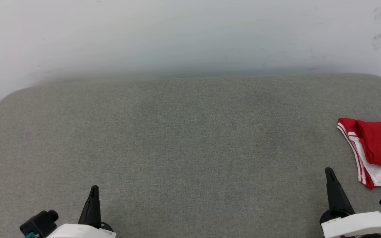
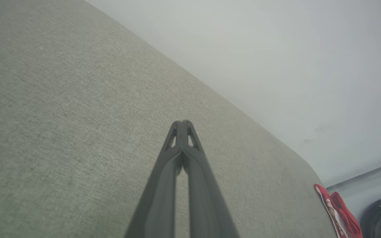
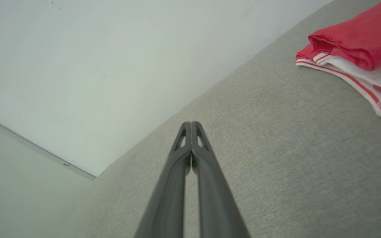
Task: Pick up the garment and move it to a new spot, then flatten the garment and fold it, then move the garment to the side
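- The folded red sports jersey with white sleeves and red-and-white striped trim [image 1: 377, 148] lay at the right edge of the grey fabric-covered worktop [image 1: 177, 138]. It looked already set aside, with little of the task seemingly left.
- The left gripper [image 1: 94, 190] and right gripper [image 1: 328, 172] sat by the near edge, fingers pressed together, holding nothing.
- A plain white wall [image 1: 190, 33] stood behind the far edge; no obstacle lay between the grippers and the jersey.

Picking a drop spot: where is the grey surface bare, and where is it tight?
Bare: the middle and left of the grey surface, from its far edge down to the left gripper and right gripper, both shut. Tight: the right edge, where the folded garment lies, up and to the right of the right gripper's tip.
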Available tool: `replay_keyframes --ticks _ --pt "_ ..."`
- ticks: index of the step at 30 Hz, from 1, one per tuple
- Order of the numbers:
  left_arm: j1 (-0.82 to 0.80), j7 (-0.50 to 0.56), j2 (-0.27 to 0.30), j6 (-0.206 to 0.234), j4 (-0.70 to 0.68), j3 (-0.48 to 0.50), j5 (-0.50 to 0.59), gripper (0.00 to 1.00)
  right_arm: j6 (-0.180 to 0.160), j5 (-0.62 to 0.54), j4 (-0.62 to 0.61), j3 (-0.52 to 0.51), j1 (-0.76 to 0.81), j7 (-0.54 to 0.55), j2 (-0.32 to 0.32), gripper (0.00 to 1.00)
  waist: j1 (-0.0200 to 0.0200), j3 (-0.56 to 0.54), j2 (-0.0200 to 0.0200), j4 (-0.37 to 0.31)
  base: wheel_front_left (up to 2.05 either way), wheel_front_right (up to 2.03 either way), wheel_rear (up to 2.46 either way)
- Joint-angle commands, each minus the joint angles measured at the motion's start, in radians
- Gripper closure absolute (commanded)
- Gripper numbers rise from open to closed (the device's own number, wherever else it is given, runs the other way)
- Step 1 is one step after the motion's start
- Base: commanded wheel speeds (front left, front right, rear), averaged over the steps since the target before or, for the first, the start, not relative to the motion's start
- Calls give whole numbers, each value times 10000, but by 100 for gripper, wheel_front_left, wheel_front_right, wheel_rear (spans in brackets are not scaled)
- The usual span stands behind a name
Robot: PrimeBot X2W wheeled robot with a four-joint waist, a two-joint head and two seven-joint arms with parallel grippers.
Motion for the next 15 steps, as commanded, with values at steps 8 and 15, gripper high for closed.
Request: replay_keyframes --ticks 8,15 --pt "-481 298 91 -211 104 80 -1438 100 0 1373 68 -79 -435 300 -110 100 0 -5 0 -7 0 0 0" --pt "-632 475 102 -308 232 124 -2241 100 0 2145 164 -121 -553 474 -119 100 0 -9 0 -12 0 0 0"
